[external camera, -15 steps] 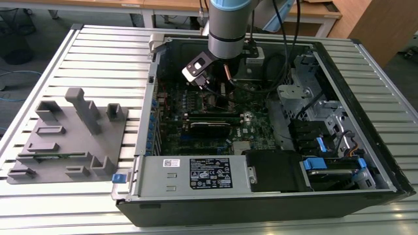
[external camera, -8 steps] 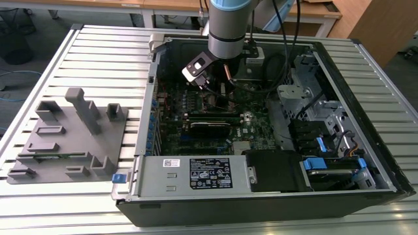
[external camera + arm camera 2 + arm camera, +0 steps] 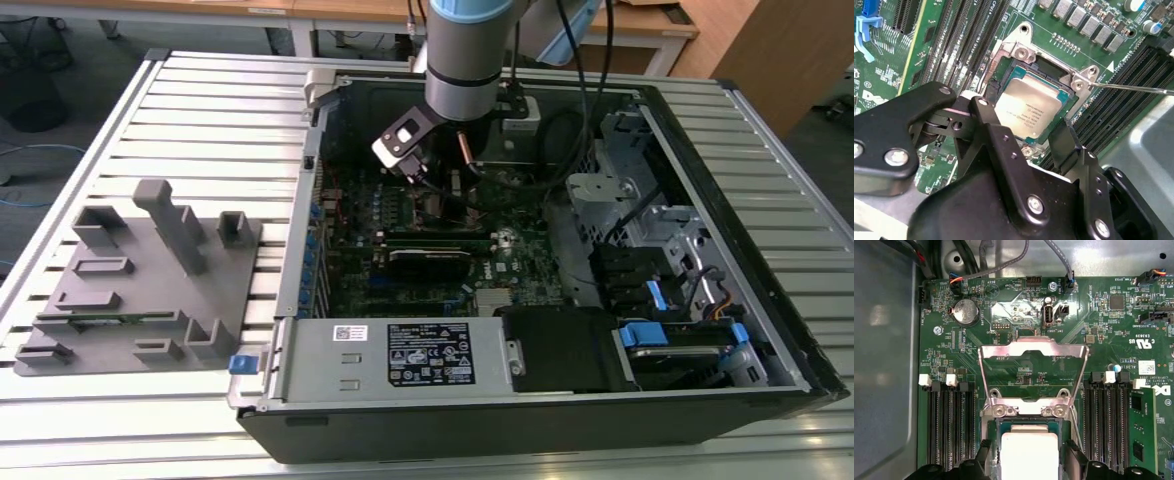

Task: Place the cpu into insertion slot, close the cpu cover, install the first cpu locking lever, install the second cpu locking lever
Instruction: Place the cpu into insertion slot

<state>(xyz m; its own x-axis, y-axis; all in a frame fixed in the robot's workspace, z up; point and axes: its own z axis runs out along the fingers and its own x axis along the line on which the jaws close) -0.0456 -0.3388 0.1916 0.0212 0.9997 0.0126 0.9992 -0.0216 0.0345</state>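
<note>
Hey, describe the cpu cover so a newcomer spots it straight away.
Inside the open computer case lies the green motherboard. At the edge of the socket holding the cpu, the cpu cover stands swung open: the only bare-metal frame with a large window.

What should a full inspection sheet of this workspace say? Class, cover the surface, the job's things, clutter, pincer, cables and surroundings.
Surface: slatted metal table bearing an open computer case.
Job's things: cpu lies in the socket; cpu cover raised open; a thin lever rod juts free from the socket's corner.
Clutter: grey fixture block on the table, at the exterior view's left of the case.
Pincer: pincer right at the cpu; part open, holding nothing.
Cables: black cables run beside the arm into the case; grey ones inside it.
Surroundings: wooden desks behind the table.
</note>
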